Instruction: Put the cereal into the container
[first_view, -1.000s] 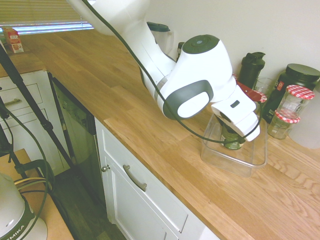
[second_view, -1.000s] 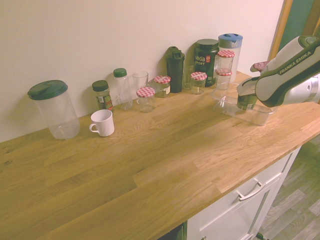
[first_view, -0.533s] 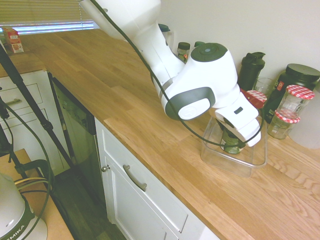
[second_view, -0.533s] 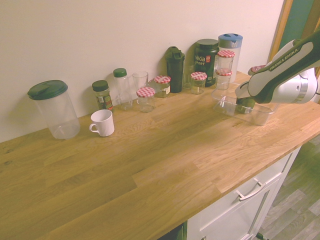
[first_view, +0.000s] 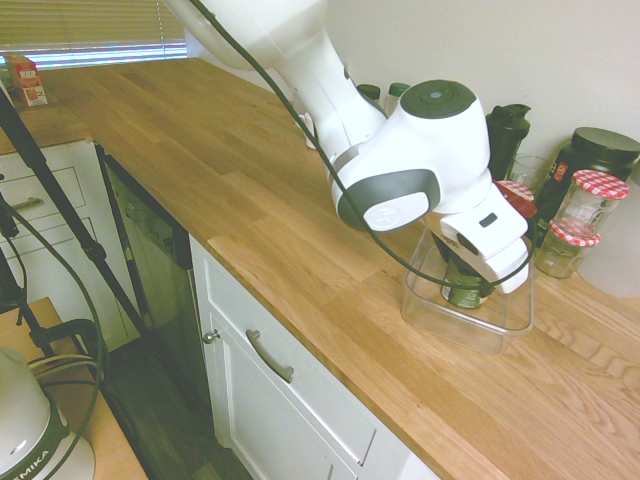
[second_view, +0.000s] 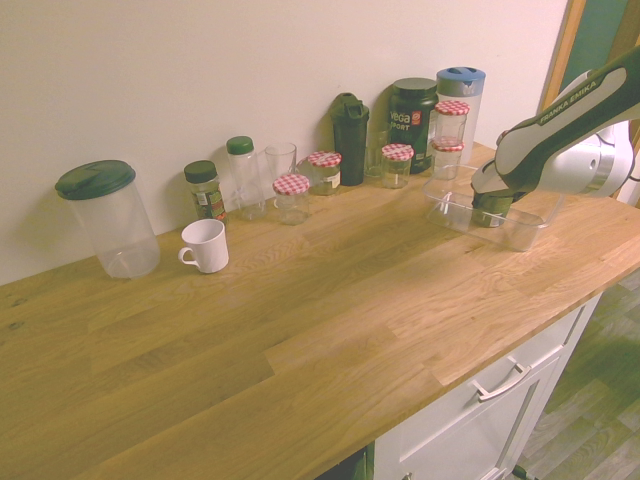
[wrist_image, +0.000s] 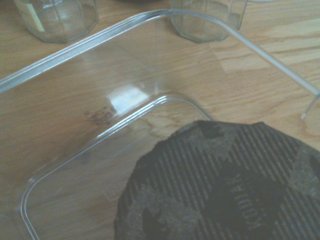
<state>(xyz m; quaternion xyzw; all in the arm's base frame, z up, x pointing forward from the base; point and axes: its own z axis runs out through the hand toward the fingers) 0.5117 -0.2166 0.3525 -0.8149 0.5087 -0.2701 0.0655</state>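
Observation:
The cereal (first_view: 466, 293) is a small opaque cup with a green-and-dark label, standing low inside the container (first_view: 445, 322), a clear shallow plastic tub near the wall end of the wooden counter. My gripper (first_view: 463, 278) reaches down into the tub and is shut on the cereal. From the other side the cereal (second_view: 489, 213) shows through the container's wall (second_view: 455, 212), under the gripper (second_view: 490, 203). In the wrist view the cup's dark patterned lid (wrist_image: 220, 185) sits close over the tub's floor, inside the container's rim (wrist_image: 100, 40).
Red-checked-lid jars (first_view: 588, 200) (second_view: 397, 164) (second_view: 292, 196), a black tub (second_view: 412, 118) and a black shaker (second_view: 350, 124) line the wall behind the container. Further along stand a white cup (second_view: 205, 245), a drinking glass (second_view: 281, 160) and a large green-lidded canister (second_view: 108, 218).
The arm has swung its elbow toward the wall and the gripper has lowered the cereal deeper into the container.

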